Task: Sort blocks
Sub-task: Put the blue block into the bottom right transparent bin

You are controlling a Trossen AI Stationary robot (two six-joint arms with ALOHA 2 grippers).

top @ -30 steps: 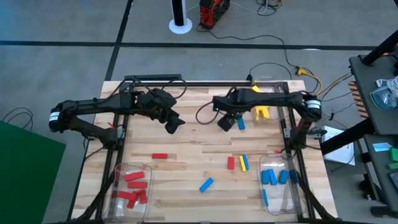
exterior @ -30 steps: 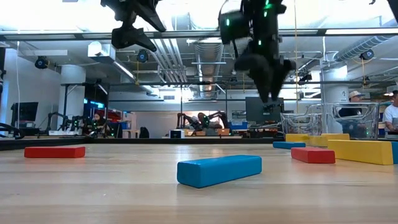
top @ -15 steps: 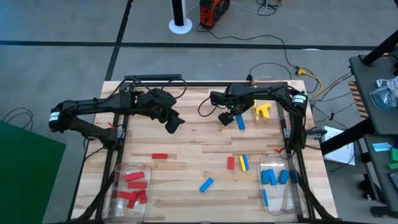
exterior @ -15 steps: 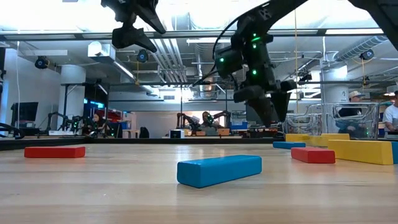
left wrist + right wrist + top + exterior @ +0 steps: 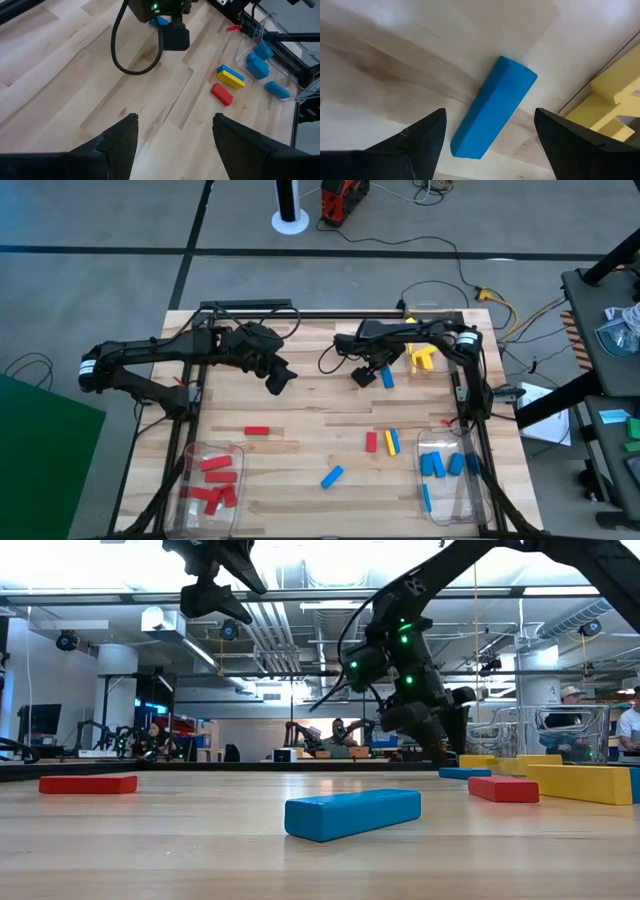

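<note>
Now, on the wooden desk (image 5: pixel 300 405), your right end effector (image 5: pixel 364 376) sits low in the upper middle of the high view, fingers wide open and empty, straddling the blue block (image 5: pixel 492 107) beside the yellow blocks (image 5: pixel 421 359). Square the fingers across its narrow sides before closing. Your left end effector (image 5: pixel 278 380) waits open, upper left of centre.

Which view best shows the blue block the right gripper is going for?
The right wrist view: the blue block lies whole between the open right gripper fingers. The high view shows it small beside the gripper; the low view only a far sliver; the left wrist view mostly hides it.
</note>
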